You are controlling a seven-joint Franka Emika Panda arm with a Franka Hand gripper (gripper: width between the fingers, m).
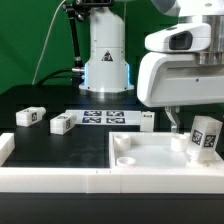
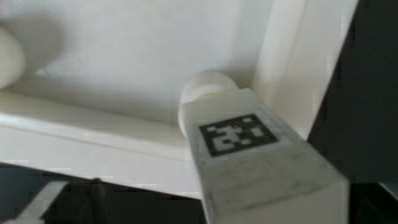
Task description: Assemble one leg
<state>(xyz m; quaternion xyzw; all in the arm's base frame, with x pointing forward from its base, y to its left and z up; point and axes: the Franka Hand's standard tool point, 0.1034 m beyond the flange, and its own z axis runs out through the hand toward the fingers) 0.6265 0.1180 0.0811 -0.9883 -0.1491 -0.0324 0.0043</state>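
Now, 1 arm only, so no choice of hand. The pincer [image 1: 192, 120] is open and not holding the leg [image 1: 206, 136]; the pads themselves are hidden.

In the exterior view the leg stands toward 5 o'clock from the pincer. Its long axis runs roughly 12 to 6, slightly tipped, with the tag facing the camera. It is on the tabletop panel [image 1: 160, 168], with a round recess [image 1: 180, 141] just beside it at 9 o'clock.

The wrist view shows the leg [image 2: 240, 140] with its far end at the panel's [image 2: 107, 60] corner by the raised rim.

Count:
- 4 legs: 1 standing on the panel, 2 loose legs [image 1: 30, 117] [image 1: 63, 122] [image 1: 147, 120] lying on the bench toward 9 o'clock, 1 upright by the marker board
- 1 panel
- 1 marker board [image 1: 105, 117]
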